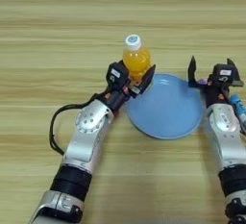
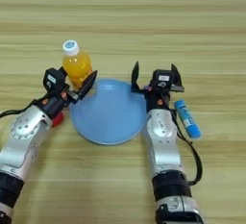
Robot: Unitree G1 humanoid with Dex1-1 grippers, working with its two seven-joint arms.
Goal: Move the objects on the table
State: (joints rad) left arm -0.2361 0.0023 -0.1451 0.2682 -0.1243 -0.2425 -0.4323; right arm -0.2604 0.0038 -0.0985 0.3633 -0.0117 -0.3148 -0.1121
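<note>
Left eye view: my left gripper (image 1: 137, 81) sits at the nine o'clock rim of the round light-blue plate (image 1: 168, 122), its two black fingers on either side of the lower body of the small orange-drink bottle with a white cap (image 1: 136, 57). The bottle shows upright against the wide light wood-grain tabletop (image 1: 57, 21), just off the plate's eleven o'clock edge. Whether the fingers press it yet I cannot tell. To do this well I judge my grip should be low on the body, squarely, and any move up or down straight so it does not tip. My right gripper (image 1: 210, 71) hovers at the plate's two o'clock edge, fingers apart and empty; a speck of the short purple bar (image 1: 202, 80) shows beside it.

Right eye view: the bottle reads as clear plastic with orange liquid filling its rounded body. The small red cube (image 2: 57, 118) peeks out under my left forearm, at the plate's nine o'clock. A blue-and-white tube (image 2: 187, 118) lies at the plate's three o'clock, beside my right arm.
</note>
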